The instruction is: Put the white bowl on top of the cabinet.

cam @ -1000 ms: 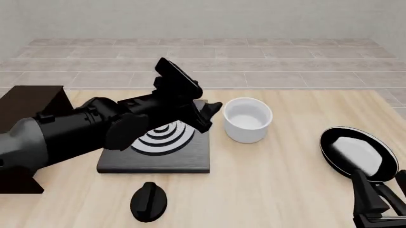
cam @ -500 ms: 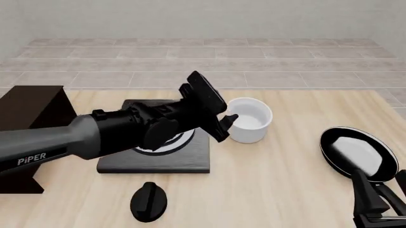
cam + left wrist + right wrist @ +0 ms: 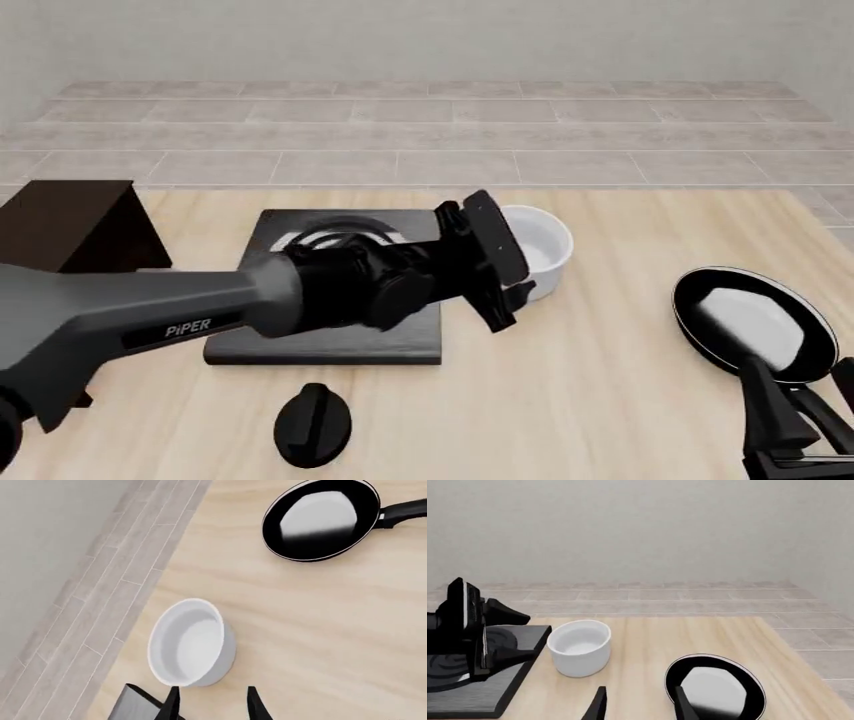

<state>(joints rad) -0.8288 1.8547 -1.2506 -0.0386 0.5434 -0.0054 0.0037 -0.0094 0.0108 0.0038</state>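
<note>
White bowl (image 3: 541,257) between stove plate (image 3: 327,335) and pan (image 3: 750,324), left fingers (image 3: 252,707) near.

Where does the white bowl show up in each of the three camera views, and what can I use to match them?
Front view: the white bowl sits right of centre, partly hidden behind the left hand.
Left wrist view: lower centre, just beyond the fingertips.
Right wrist view: left of centre, beside the stove plate.
Shared landmark: the black pan with a white inside, seen in all three views.
</note>
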